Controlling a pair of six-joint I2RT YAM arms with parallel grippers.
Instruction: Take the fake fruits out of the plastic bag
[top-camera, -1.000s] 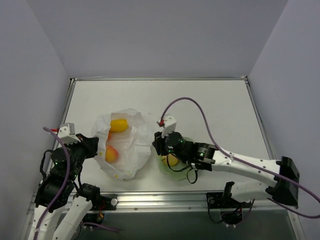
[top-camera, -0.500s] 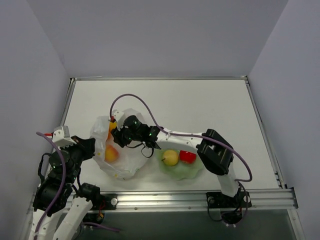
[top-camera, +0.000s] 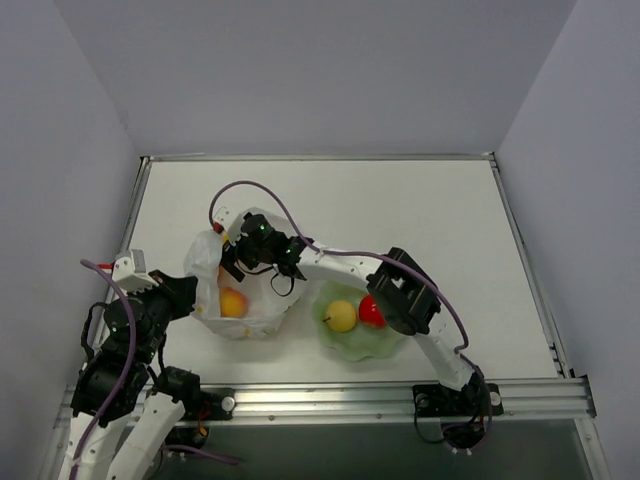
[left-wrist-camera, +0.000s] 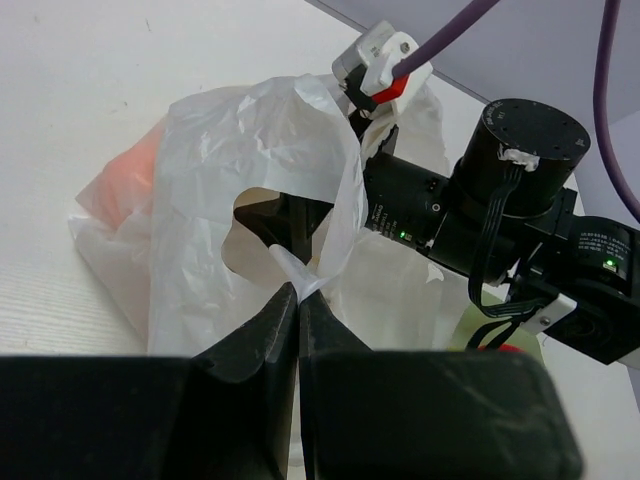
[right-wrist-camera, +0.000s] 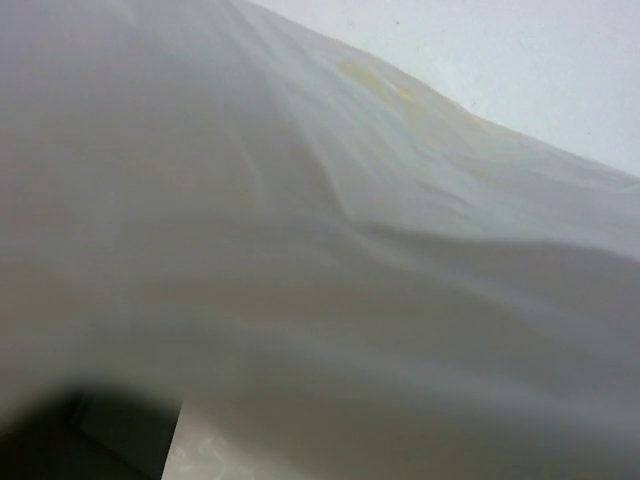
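The crinkled white plastic bag (top-camera: 255, 300) lies left of centre, and a peach-orange fruit (top-camera: 232, 302) shows inside it. My left gripper (left-wrist-camera: 297, 292) is shut on a twisted strip of the bag's handle (left-wrist-camera: 300, 275). My right gripper (top-camera: 232, 265) reaches into the bag's mouth from the right. Its wrist view is filled with blurred white plastic (right-wrist-camera: 330, 250), so its jaws are hidden. A yellow pear (top-camera: 341, 315) and a red ball (top-camera: 372, 311) rest on the pale green plate (top-camera: 352, 345).
The right arm's black wrist (left-wrist-camera: 450, 215) and its purple cable (top-camera: 300, 215) arch over the bag. The plate sits right beside the bag. Grey walls close in the white table (top-camera: 420, 215) on three sides.
My right arm swung left from over the plate into the bag, leaving the pear on the plate. The bag has bunched up, and the yellow fruit at its top is now covered.
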